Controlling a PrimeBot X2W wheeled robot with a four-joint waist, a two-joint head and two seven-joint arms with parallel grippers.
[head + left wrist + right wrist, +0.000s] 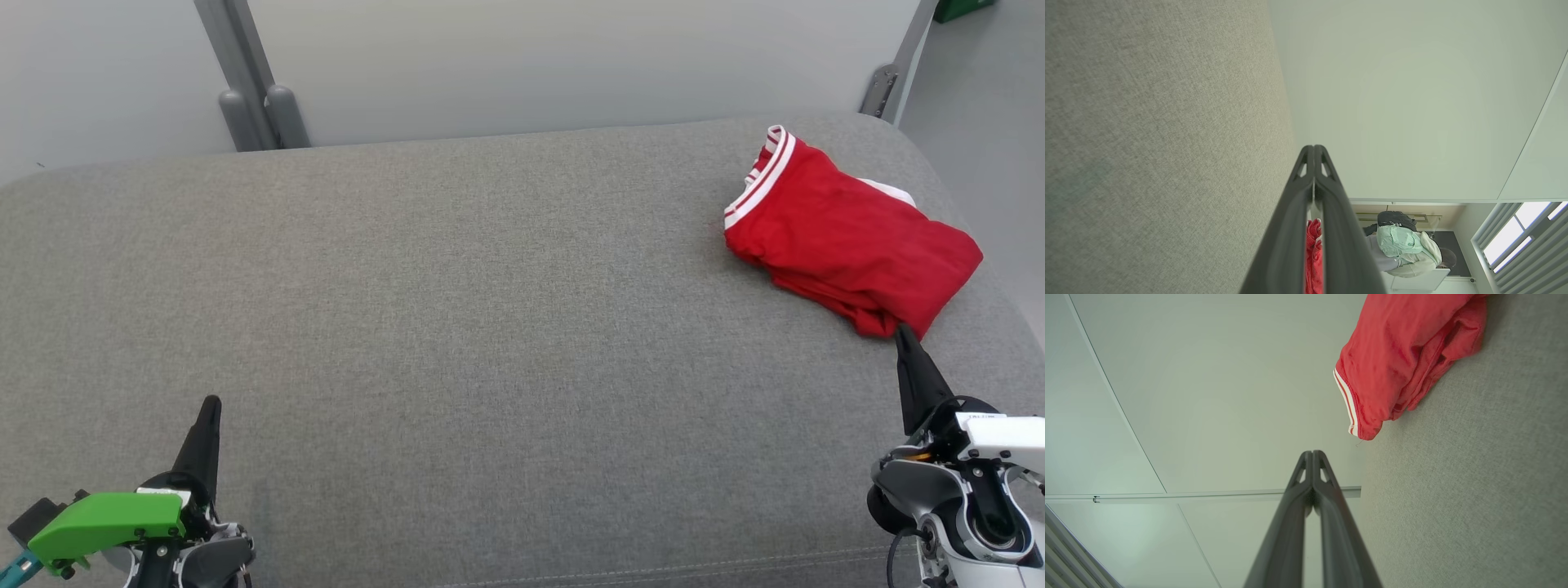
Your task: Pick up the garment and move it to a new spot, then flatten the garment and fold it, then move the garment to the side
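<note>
Head view: a red garment (pixel 849 245) with white stripes lies folded up at the upper right of the grey desk (pixel 490 310).
The left tool (pixel 211 406) is at the lower left of the frame, with its two dark fingers pressed together and nothing in them. The right tool (pixel 900 333) is at the lower right, also closed tight and empty. Its tip points up at the garment's lower corner. In the right wrist view, the tip and the garment are a little apart.
</note>
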